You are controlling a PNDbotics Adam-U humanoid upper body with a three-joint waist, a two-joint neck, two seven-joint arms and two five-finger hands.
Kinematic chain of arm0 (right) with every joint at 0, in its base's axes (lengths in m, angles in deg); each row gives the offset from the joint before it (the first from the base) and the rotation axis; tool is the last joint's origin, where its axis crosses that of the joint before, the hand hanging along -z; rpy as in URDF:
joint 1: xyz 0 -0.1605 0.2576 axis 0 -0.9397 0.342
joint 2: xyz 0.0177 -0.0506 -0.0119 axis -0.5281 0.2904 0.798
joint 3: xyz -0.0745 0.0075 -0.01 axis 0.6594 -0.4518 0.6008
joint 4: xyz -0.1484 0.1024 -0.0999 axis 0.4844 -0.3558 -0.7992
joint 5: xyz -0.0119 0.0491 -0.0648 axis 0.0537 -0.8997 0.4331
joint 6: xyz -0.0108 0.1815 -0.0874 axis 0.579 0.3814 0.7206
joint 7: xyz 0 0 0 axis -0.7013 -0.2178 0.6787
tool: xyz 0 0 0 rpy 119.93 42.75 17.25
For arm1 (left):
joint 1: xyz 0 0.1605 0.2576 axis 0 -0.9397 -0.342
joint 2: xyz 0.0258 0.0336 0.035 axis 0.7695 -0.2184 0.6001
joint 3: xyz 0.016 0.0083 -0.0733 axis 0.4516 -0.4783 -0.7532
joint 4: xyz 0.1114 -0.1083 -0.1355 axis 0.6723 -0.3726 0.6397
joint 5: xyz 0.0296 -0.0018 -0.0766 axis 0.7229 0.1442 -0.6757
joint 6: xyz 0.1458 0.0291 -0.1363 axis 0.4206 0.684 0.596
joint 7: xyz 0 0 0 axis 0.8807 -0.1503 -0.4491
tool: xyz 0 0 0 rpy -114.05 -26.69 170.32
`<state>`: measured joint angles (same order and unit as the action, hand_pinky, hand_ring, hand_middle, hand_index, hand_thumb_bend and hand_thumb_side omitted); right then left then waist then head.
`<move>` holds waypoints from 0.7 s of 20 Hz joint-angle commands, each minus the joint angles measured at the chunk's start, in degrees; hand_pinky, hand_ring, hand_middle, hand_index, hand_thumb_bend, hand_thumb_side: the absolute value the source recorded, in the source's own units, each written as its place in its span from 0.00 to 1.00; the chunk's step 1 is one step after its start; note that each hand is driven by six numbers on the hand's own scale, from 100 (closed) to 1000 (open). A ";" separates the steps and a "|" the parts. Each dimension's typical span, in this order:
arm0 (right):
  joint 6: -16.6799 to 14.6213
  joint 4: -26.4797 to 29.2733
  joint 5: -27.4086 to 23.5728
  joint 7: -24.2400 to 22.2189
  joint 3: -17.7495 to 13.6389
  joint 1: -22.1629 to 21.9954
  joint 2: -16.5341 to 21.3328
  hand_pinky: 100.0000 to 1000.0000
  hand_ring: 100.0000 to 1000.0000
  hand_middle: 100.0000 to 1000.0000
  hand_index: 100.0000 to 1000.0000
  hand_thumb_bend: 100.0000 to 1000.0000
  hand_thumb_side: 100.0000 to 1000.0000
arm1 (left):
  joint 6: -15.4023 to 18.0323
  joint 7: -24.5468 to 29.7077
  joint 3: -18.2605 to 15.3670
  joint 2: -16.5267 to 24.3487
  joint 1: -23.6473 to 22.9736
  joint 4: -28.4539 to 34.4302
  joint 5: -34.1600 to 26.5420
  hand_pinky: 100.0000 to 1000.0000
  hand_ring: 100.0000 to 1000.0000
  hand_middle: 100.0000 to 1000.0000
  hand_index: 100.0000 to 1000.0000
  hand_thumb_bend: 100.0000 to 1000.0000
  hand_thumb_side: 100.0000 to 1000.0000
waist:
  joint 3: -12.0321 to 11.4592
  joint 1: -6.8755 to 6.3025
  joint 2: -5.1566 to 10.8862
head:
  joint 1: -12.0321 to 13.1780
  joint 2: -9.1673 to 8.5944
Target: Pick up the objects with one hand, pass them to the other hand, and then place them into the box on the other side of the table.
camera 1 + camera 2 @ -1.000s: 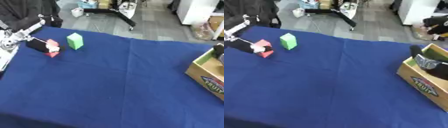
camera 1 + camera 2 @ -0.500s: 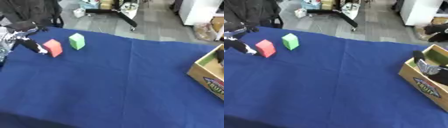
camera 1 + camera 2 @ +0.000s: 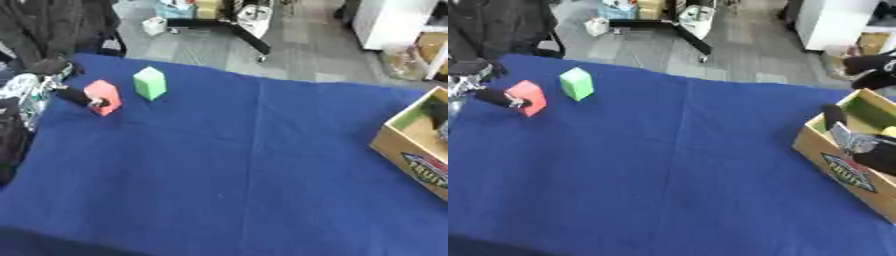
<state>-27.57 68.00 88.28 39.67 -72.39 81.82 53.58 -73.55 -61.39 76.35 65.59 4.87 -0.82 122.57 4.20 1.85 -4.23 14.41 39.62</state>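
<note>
Here the red block [image 3: 104, 96] touches the left robot hand [image 3: 77, 96].

left hand [image 3: 492, 97] touching red block [image 3: 527, 97], green block [image 3: 577, 83] beside, box [image 3: 846, 160] at right edge

Black-fingered left hand [image 3: 74, 96] with silver joints; dark right hand [image 3: 852, 142] with silvery palm.
</note>
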 commanded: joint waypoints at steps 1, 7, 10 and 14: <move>-0.01 0.98 -0.69 -0.17 -0.37 0.83 0.48 0.64 0.61 0.65 0.79 0.13 0.25 | -2.84 -3.37 -1.26 1.06 1.59 -1.46 -1.79 0.72 0.66 0.64 0.79 0.57 0.46 | 0.26 0.03 1.20 | 0.44 -0.91; 0.04 1.10 -1.11 -0.01 -0.33 0.74 0.12 0.64 0.61 0.65 0.79 0.13 0.25 | -5.92 -6.91 -1.36 0.74 1.77 -3.18 -4.53 0.72 0.66 0.65 0.79 0.60 0.52 | 0.87 0.51 0.42 | 1.26 -1.42; 0.06 1.18 -1.31 0.02 -0.28 0.83 -0.10 0.64 0.61 0.65 0.79 0.13 0.25 | -5.83 -6.92 -1.44 0.33 1.81 -3.63 -6.49 0.72 0.67 0.66 0.79 0.62 0.54 | 1.19 0.76 0.01 | 1.59 -1.73; 0.10 1.18 -1.62 0.16 -0.29 0.90 -0.39 0.64 0.61 0.65 0.78 0.12 0.25 | -5.84 -7.56 -1.46 -0.07 1.83 -3.95 -8.32 0.72 0.66 0.65 0.78 0.62 0.54 | 1.51 1.09 -0.52 | 1.91 -2.13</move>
<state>-27.49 68.00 87.11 39.67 -72.37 81.83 52.56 -79.36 -68.48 75.55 64.29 5.29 -5.19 114.89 5.62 2.41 -4.68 16.11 38.31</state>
